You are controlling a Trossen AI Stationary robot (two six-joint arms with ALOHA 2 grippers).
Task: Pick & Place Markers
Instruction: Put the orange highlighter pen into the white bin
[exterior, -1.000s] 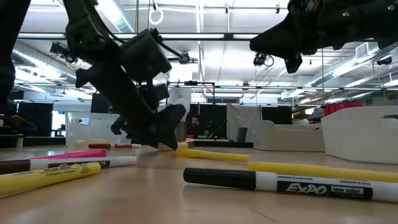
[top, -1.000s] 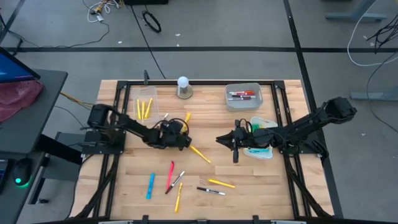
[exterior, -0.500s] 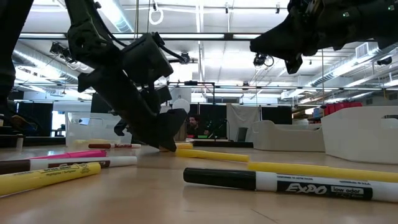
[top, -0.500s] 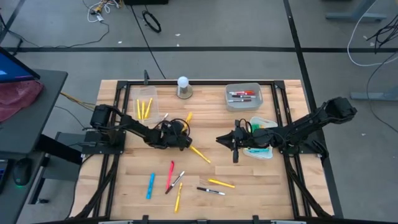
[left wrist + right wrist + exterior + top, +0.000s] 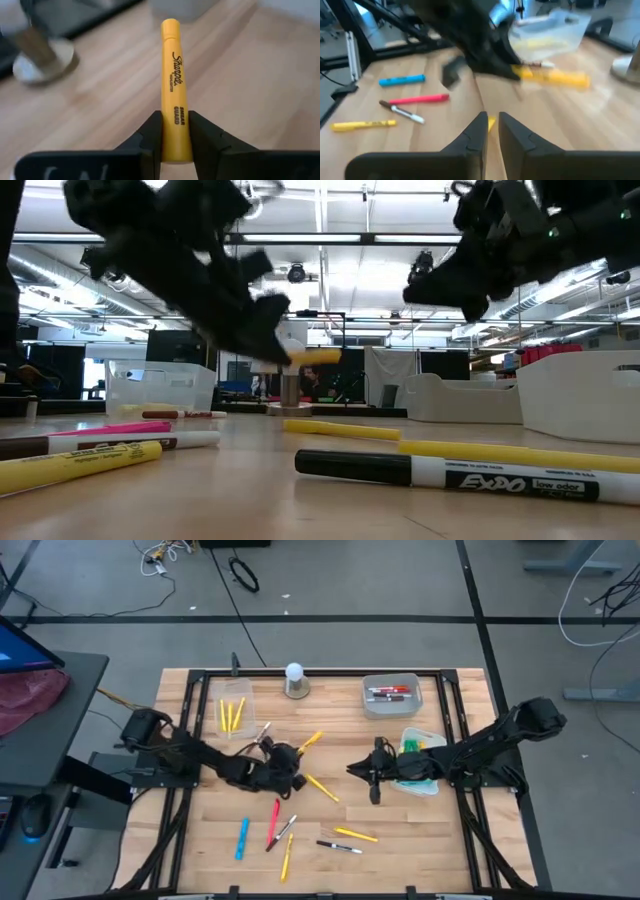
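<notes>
Left gripper (image 5: 275,352) holds yellow marker (image 5: 315,356) above the surface (image 5: 250,495); black marker (image 5: 450,471) lies near, right.

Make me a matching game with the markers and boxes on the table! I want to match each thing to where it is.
Things:
1. yellow Sharpie highlighter
2. blue marker
3. red markers
4. black Expo marker

Places:
A. inside the grey bin at the far edge of the table
B. pinched in the left gripper
C. lying on the wood, nearest the left edge of the loose group
D. lying on the wood just below a loose yellow marker

Pairs: 1-B, 2-C, 3-A, 4-D
</notes>
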